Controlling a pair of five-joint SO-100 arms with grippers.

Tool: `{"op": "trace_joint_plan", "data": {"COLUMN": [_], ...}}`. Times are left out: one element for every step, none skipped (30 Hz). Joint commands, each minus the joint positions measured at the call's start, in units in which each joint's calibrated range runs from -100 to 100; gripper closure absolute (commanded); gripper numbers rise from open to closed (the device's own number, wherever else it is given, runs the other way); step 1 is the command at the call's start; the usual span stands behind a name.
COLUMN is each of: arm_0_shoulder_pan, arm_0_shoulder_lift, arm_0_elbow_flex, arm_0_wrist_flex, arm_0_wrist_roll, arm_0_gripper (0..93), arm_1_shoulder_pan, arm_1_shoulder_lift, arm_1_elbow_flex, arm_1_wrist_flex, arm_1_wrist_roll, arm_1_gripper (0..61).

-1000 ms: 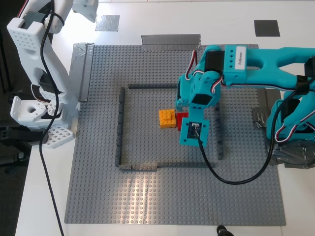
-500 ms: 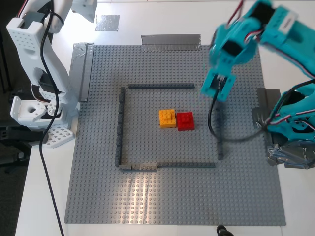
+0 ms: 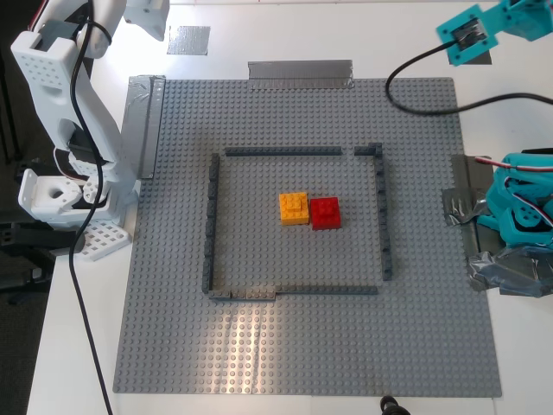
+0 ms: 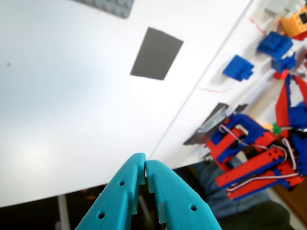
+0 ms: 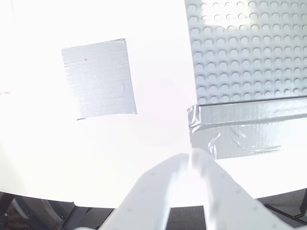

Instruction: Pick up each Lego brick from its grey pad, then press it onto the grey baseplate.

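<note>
The orange-yellow brick (image 3: 294, 208) and the red brick (image 3: 325, 213) sit side by side, touching, on the grey baseplate (image 3: 259, 346), inside the dark grey frame (image 3: 281, 152). My first gripper (image 4: 145, 163), teal, is shut and empty, held over the white table near the dark grey pad (image 4: 157, 52). Its arm (image 3: 471, 35) is at the exterior view's top right and hides that pad there. My second gripper (image 5: 188, 155), white, is shut and empty beside the silvery pad (image 5: 99, 85), which also shows in the exterior view (image 3: 188, 40). Both pads are bare.
Silver tape strips (image 3: 300, 71) hold the baseplate's edges; one shows in the second wrist view (image 5: 240, 129). The white arm's base (image 3: 60, 190) stands at the exterior view's left, the teal base (image 3: 518, 220) at its right. A black cable (image 3: 415, 99) loops over the baseplate's corner. Loose blue bricks (image 4: 238, 67) lie beyond.
My first gripper has let go of the red brick beside the orange-yellow one, risen, and swung back to the exterior view's top right. The white arm has not moved.
</note>
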Motion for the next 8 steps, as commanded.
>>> {"op": "trace_joint_plan", "data": {"arm_0_shoulder_pan": [1.2,1.2,1.2,1.3,1.3,1.4,1.4,1.4], "arm_0_shoulder_lift": [0.1,0.1,0.0,-0.1,-0.1,-0.2,-0.3,-0.3], "arm_0_elbow_flex": [-0.6,-0.6,-0.6,-0.6,-0.6,-0.6,-0.6,-0.6], "arm_0_wrist_flex": [-0.5,-0.5,-0.3,-0.2,0.1,0.1,-0.1,0.1], "arm_0_wrist_roll": [-0.2,-0.2,-0.2,-0.3,-0.5,-1.5,-2.9,-4.0], "arm_0_gripper": [92.7,92.7,92.7,92.7,92.7,92.7,92.7,92.7], "arm_1_shoulder_pan": [0.0,0.0,0.0,0.0,-0.1,-0.1,-0.1,-0.1], "arm_1_shoulder_lift": [-6.0,-6.0,-5.9,-5.8,-5.8,-5.8,-5.8,-5.8], "arm_1_elbow_flex": [-0.6,-0.6,-0.6,-0.6,-0.8,-0.9,-1.1,-1.1], "arm_1_wrist_flex": [0.1,-0.1,-0.3,-0.3,-0.3,-0.3,-0.3,-0.3], "arm_1_wrist_roll": [0.1,0.0,0.0,-0.1,-0.1,-0.1,-0.2,-0.2], "arm_1_gripper": [61.2,61.2,61.2,61.2,61.2,61.2,61.2,61.2]}}
